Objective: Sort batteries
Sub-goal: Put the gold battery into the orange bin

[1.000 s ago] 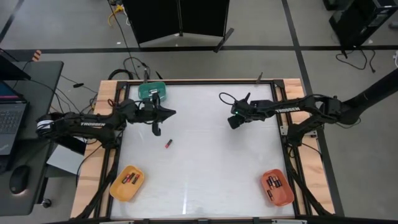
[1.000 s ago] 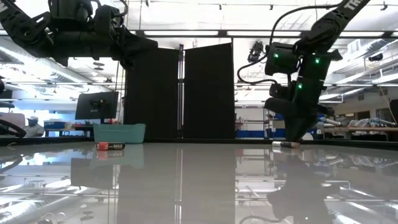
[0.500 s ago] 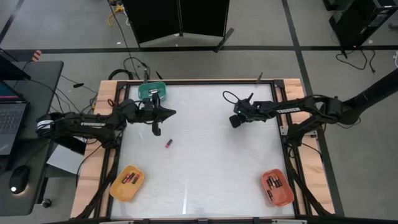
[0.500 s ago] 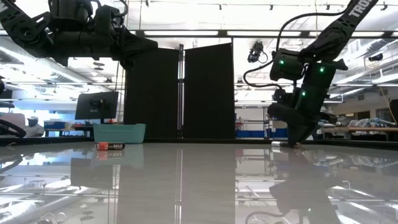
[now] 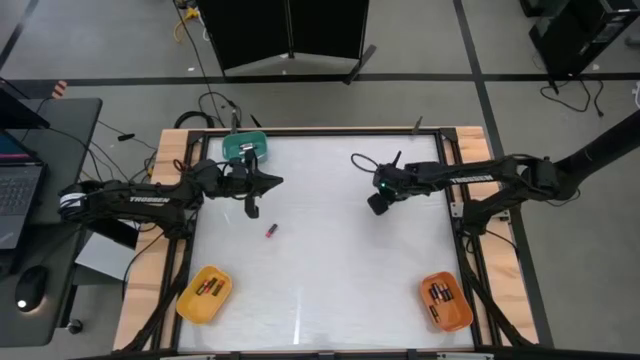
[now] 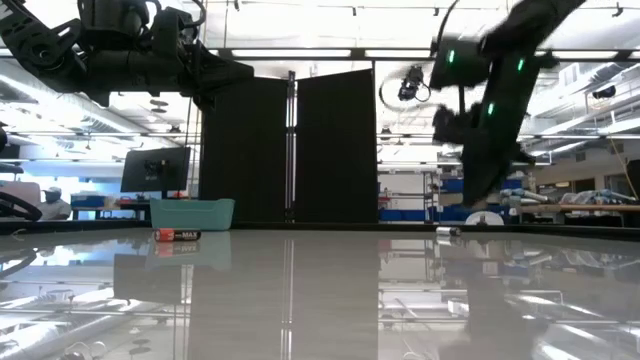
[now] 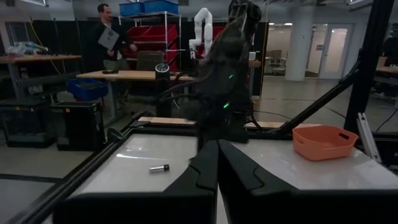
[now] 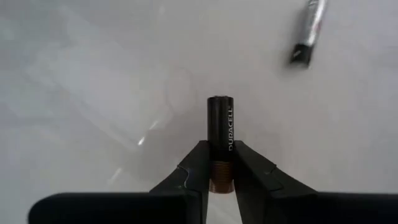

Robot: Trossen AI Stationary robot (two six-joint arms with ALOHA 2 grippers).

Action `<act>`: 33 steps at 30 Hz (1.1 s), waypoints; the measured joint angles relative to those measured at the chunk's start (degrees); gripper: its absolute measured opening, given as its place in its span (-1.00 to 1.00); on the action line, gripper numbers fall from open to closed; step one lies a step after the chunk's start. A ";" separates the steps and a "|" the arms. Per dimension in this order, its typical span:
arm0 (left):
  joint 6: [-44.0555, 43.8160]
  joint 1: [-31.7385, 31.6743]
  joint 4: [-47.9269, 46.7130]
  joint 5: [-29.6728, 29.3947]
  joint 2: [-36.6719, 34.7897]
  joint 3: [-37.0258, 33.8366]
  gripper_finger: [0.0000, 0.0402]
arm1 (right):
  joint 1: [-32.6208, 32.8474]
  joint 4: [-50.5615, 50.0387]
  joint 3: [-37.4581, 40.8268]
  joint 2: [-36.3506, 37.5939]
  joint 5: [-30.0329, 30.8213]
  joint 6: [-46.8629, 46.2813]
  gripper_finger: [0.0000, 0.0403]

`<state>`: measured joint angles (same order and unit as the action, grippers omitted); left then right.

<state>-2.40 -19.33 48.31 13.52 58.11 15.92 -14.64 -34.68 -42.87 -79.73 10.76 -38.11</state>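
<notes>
The right gripper (image 8: 220, 168) is clamped on a slim black-and-copper Duracell battery (image 8: 220, 134), whose dark end sticks out past the fingertips above the pale glossy worktop (image 5: 330, 270); in the high view this gripper (image 5: 377, 203) hangs over the right half of the worktop, toward the far edge. Another small battery with a silvery section (image 8: 309, 32) lies on the surface beyond it, apart from the held one. The left gripper (image 7: 217, 163) has its two dark fingers pressed together with nothing between them, and it hovers near the far left corner, just beside a green plastic tray (image 5: 246, 147). A small red-and-dark battery (image 5: 270, 231) lies on the worktop a little nearer than that gripper, and the low view shows it resting on its side (image 6: 177, 235). A yellow plastic tray (image 5: 203, 294) at the near left corner holds a few batteries, and an orange plastic tray (image 5: 446, 302) at the near right corner holds several more. In the left wrist view a person (image 7: 107, 38) stands in the room behind.
</notes>
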 joint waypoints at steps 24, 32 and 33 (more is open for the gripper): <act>2.17 0.00 0.39 -1.22 0.00 0.02 -0.93 | 61.82 -14.85 -12.44 2.41 -18.38 -84.90 -0.69; 2.17 0.00 0.50 -1.22 0.00 0.02 -0.93 | 70.30 -20.88 -12.44 -1.29 -22.01 -96.97 -0.68; 2.17 0.00 0.48 -1.22 0.00 0.02 -0.93 | 70.49 -21.65 -12.44 -1.94 -22.01 -96.91 -0.68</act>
<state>-0.23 -19.33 48.80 12.29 58.11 15.94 55.86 -56.33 -55.31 -81.67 -11.25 -135.02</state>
